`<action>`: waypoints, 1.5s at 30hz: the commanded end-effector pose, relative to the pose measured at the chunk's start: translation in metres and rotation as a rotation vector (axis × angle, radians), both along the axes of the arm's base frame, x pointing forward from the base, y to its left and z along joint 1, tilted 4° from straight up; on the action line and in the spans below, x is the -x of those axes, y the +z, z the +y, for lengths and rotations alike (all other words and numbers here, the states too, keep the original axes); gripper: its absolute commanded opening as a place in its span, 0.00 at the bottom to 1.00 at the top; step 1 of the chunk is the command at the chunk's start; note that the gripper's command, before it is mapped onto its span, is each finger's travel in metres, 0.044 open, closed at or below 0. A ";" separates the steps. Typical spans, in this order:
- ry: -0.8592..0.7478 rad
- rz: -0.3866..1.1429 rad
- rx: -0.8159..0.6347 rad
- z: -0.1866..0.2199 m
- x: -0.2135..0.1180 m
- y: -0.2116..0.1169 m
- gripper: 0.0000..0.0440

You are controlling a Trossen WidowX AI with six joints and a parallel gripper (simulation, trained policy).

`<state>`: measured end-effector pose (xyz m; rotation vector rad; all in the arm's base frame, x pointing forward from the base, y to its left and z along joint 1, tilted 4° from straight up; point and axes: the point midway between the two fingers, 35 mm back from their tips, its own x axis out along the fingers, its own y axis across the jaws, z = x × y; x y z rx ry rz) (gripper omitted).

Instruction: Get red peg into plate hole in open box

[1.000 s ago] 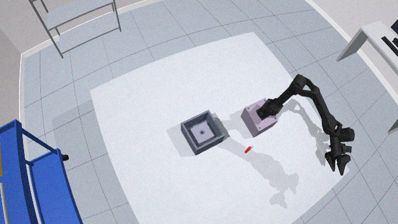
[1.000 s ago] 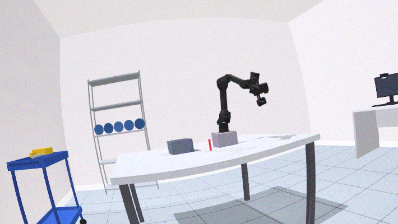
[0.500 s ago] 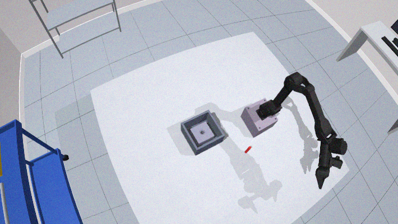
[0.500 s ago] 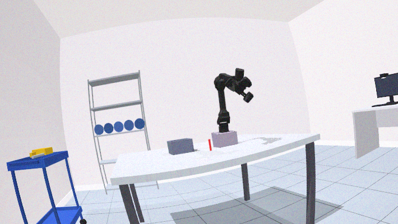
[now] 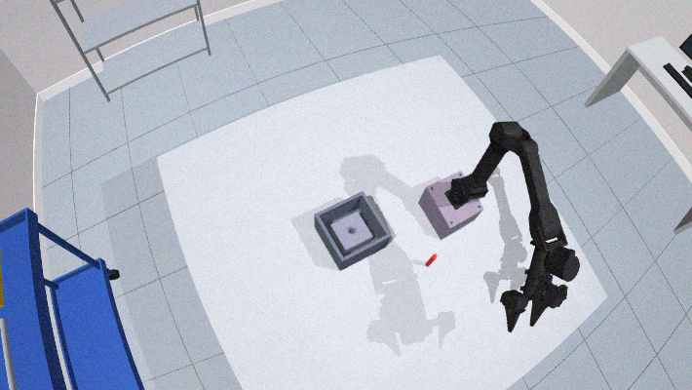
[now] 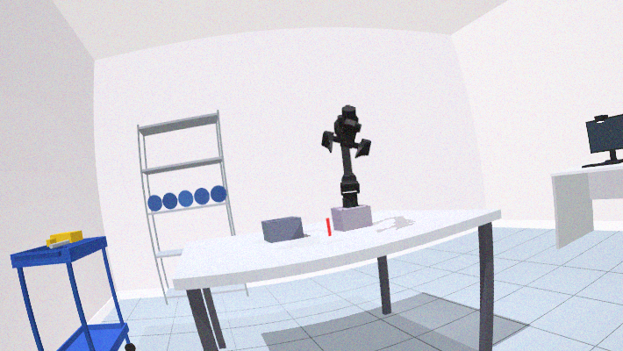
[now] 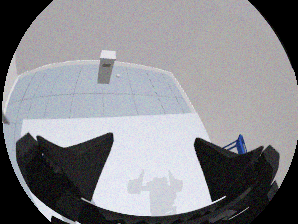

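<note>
While my hand hangs wide and unloaded above the desk, the red peg stands upright between the open box and the arm's pale block.

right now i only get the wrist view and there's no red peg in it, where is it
Observer: The red peg stands upright on the white table, outside the open box.
Operator: ok and is the hole in the plate free
Observer: Yes, the top view shows nothing in the hole of the plate inside the box.
Operator: how high is the gripper next to the peg
Observer: The exterior view shows the gripper well above the peg's top.
</note>
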<state>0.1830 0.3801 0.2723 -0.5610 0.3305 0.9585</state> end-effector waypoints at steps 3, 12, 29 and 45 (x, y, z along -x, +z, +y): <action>-0.138 0.135 -0.030 -0.029 -0.026 -0.011 1.00; -0.379 0.345 -0.057 -0.079 -0.055 -0.042 1.00; -0.865 0.697 -0.037 -0.163 -0.061 -0.121 1.00; -1.371 0.935 0.022 -0.232 -0.031 -0.183 1.00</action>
